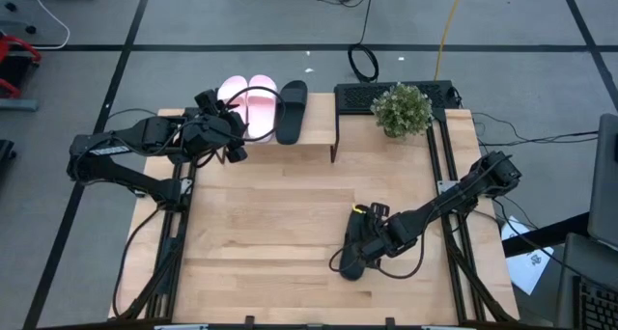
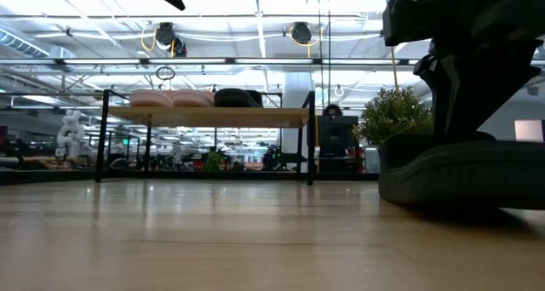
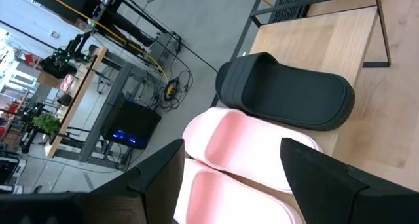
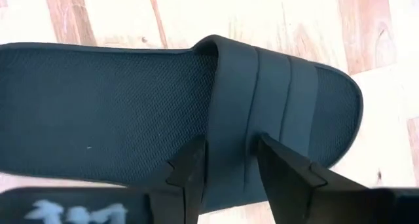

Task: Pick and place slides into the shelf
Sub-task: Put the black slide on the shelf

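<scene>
right gripper (image 4: 229,168) fingers straddle black slide (image 4: 163,112) strap on table, closing to lift | left gripper (image 3: 229,178) fingers spread, released above pink slides (image 3: 242,152) on shelf (image 1: 319,127) beside black one

Matt black slide (image 4: 163,99) with textured footbed on wood-grain table (image 1: 270,224)

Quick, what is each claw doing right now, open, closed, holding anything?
Left claw: open, empty, above the pink slides on the shelf.
Right claw: around the black slide's strap on the table; grip cannot be told.
</scene>
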Motion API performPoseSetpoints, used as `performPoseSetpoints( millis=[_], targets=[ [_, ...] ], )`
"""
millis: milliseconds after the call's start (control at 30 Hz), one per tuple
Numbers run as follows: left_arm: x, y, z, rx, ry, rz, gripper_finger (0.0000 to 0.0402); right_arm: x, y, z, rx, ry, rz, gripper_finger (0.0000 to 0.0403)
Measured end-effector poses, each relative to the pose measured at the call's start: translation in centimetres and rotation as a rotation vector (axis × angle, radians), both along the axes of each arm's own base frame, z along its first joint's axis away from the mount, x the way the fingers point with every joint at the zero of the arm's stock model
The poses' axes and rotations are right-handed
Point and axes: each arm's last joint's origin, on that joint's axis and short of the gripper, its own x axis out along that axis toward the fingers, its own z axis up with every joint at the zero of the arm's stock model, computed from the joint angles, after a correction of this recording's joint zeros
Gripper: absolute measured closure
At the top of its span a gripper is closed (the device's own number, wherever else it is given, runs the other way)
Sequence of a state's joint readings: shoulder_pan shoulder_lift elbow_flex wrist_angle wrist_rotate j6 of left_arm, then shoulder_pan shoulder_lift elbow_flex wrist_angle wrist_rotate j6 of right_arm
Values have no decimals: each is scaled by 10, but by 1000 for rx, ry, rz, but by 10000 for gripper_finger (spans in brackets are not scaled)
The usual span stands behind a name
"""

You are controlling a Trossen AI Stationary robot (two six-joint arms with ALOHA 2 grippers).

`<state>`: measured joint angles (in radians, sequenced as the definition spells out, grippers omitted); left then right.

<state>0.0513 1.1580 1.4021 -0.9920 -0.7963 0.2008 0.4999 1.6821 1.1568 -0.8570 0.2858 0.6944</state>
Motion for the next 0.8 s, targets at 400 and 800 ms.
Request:
performPoseSetpoints(
  millis=[400,800],
  targets=[
    [0,0,0,0,0,0,144,-8,-6,-1,-57,69,-52,283],
    [0,0,0,-1,0,0,144,-12,-10,0,-130,74,-89,283]
  ],
)
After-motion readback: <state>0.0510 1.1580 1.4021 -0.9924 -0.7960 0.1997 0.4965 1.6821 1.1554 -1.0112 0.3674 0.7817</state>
